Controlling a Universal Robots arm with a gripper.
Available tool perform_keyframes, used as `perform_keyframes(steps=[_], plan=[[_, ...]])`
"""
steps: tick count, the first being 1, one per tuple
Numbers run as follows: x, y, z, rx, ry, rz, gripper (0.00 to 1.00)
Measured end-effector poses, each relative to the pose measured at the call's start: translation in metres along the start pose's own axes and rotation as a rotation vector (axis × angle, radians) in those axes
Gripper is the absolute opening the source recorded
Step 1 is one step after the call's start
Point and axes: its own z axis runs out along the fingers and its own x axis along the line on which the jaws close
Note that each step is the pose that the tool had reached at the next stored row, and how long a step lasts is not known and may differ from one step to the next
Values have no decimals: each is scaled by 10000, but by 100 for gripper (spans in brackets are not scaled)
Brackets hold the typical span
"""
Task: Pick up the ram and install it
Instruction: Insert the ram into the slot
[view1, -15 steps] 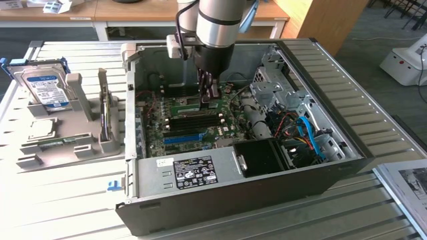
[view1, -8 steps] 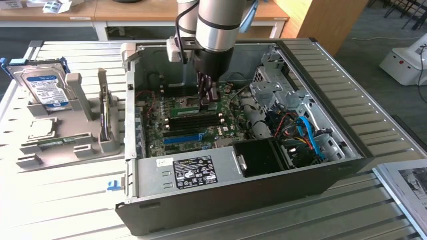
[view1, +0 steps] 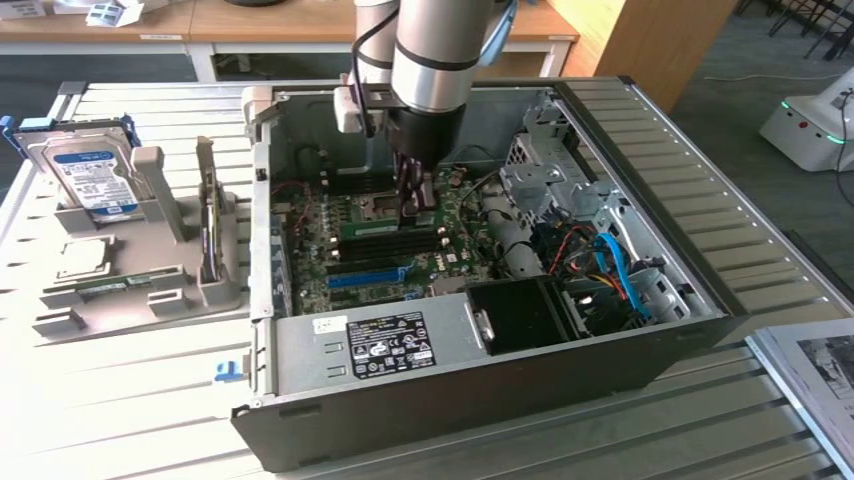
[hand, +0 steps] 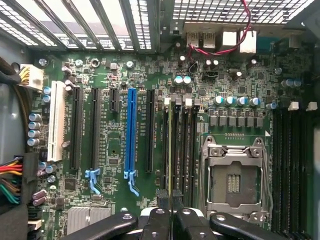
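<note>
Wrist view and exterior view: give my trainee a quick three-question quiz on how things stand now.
1. True or false: the end effector is shut on the ram.
2. The ram lines up with: A) the blue slot; B) the black memory slots beside the CPU socket; C) the white slot.
3. What stands in the grey holder outside the case?
Key: 1 true; 2 B; 3 the hard drive.
</note>
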Motion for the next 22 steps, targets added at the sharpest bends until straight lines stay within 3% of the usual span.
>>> perform_keyframes(steps=[4, 22], plan=[[0, -2, 38, 0, 0, 6, 12], [0, -27, 37, 0, 0, 7, 12]])
